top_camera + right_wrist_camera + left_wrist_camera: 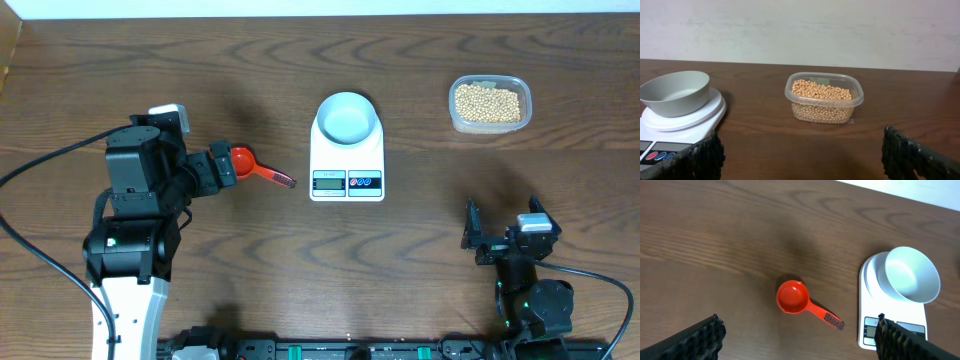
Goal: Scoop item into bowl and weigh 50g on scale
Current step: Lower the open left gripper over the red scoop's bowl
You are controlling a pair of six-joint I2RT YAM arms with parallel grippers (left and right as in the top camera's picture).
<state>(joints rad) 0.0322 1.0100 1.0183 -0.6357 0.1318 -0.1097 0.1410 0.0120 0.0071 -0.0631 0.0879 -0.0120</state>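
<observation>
Left tool [800, 330] facing scoop [793, 298], right tool [801, 150] beans [821, 92]

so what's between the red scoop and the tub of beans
The scale, with the empty bowl on it, stands between the red scoop and the tub of beans. The overhead view shows this best.

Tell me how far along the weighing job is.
Done: the empty bowl sits on the scale. In hand: nothing yet; the open left gripper hovers over the red scoop on the table. Left: grab scoop, move beans from the tub, reach target. The right gripper is open.
</observation>
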